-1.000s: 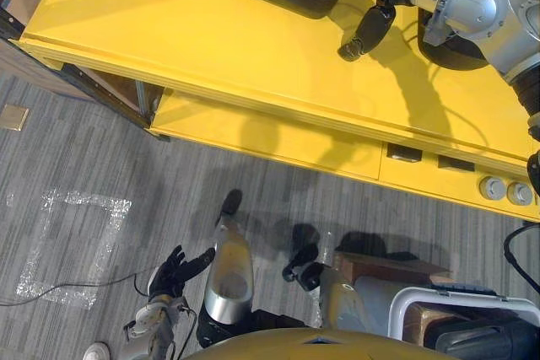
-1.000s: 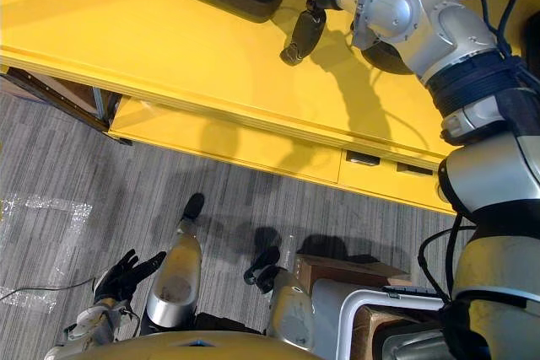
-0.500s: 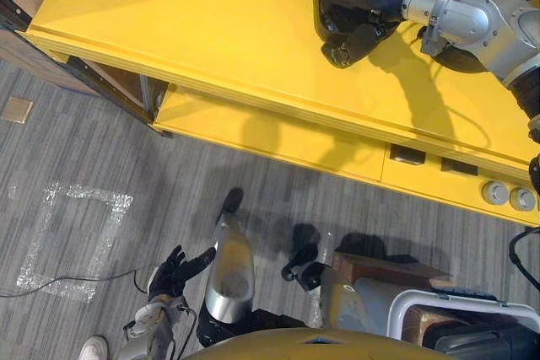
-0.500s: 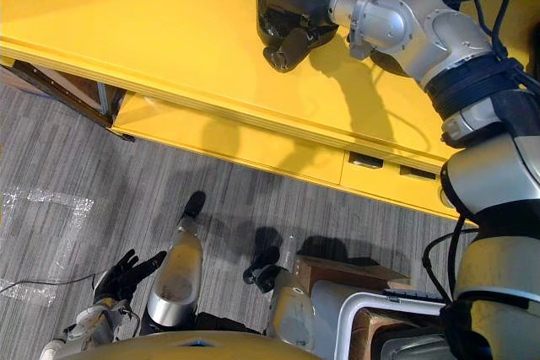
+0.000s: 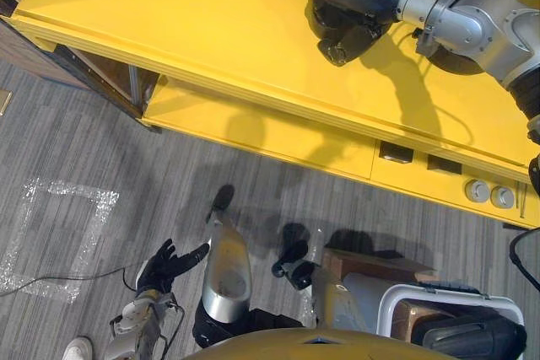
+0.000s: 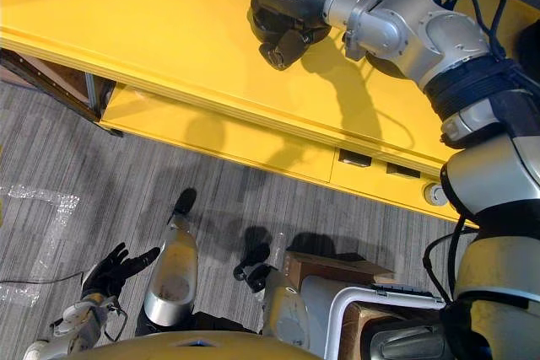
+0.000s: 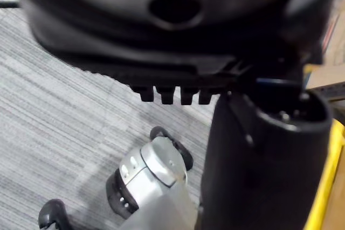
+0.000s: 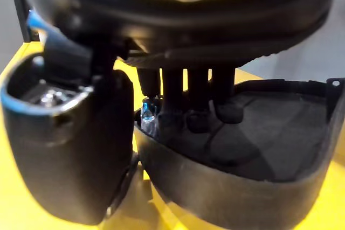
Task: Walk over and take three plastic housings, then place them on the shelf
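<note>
Yellow table [image 5: 169, 23], housing [image 8: 242, 187], grey carpet [image 5: 84, 141]

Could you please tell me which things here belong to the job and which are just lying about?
Job: housing, in the grip of the right hand; table under it.
Lying about: white bin, cardboard box, floor tape; left hand hangs idle.
</note>
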Robot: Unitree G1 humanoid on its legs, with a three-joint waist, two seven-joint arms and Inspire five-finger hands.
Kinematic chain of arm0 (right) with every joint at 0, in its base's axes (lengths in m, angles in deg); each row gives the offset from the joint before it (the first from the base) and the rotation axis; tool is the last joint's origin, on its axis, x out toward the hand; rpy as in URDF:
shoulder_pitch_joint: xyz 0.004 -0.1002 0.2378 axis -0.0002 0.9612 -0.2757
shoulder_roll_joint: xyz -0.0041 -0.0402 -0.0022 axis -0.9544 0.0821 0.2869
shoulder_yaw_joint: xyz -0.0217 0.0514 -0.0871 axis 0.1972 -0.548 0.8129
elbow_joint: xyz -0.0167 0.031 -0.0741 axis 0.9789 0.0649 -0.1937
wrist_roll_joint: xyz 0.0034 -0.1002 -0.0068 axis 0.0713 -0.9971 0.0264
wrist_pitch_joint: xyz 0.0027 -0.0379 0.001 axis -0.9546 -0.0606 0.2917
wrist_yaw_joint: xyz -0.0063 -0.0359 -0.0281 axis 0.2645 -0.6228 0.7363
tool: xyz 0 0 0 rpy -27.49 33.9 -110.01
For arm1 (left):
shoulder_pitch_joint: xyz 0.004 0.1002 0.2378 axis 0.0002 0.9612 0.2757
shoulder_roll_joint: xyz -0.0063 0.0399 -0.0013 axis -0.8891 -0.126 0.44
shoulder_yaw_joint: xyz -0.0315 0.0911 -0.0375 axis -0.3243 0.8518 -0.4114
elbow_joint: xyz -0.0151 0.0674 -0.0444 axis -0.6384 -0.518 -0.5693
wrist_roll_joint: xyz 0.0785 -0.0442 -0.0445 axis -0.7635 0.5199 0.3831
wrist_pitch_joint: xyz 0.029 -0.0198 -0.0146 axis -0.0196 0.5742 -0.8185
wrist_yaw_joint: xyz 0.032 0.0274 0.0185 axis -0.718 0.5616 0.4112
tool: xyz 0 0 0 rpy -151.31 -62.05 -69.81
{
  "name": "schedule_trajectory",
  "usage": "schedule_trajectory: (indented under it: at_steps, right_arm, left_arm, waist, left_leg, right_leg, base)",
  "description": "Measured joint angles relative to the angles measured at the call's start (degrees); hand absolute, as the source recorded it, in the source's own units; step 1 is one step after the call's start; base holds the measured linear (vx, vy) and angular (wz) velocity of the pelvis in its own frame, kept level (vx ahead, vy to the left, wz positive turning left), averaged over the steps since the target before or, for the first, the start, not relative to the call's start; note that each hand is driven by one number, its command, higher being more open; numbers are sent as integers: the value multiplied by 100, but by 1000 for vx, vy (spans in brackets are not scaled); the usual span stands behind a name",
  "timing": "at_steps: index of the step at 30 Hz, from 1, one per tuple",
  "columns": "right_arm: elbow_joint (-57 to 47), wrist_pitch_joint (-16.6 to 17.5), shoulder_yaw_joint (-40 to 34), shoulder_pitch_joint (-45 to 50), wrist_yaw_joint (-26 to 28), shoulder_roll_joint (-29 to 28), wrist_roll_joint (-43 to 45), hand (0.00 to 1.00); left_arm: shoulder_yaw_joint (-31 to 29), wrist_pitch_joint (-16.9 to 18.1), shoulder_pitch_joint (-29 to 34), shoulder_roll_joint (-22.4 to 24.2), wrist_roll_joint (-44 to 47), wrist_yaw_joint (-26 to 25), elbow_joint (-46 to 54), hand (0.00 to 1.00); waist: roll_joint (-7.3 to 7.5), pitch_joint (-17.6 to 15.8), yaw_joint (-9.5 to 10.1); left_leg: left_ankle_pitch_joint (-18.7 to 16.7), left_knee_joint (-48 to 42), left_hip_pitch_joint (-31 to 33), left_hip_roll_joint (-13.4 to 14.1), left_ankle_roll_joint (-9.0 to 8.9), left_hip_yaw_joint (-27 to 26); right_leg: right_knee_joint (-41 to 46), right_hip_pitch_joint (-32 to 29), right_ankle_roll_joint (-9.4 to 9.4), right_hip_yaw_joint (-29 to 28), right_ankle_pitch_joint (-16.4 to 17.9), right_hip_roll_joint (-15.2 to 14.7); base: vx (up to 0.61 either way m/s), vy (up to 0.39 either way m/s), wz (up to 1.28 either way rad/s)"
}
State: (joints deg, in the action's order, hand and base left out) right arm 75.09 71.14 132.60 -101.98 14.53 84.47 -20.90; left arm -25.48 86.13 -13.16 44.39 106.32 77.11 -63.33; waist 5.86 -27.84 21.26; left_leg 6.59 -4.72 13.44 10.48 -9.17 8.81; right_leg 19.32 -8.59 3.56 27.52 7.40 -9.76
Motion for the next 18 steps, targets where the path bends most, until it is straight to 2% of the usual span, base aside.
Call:
schedule_trajectory:
  at_steps: [7,18]
  right_arm:
    - [6,-94,-36,0,6,-145,-4,0]
    - [-37,-789,-261,1,274,-533,125,0]
  left_arm:
    - [-4,11,-2,1,1,39,18,100]
    - [-7,13,-3,89,1,27,25,100]
  waist:
    - [0,0,39]
    - [-6,-3,7]
  left_leg:
    - [-149,-217,50,37,22,-67]
    - [-163,-216,53,59,44,-104]
  right_leg:
    - [-63,2,-17,-101,-50,63]
    - [-140,11,-16,-120,-95,97]
  base:
    - [-4,2,-8]
    - [0,2,-1]
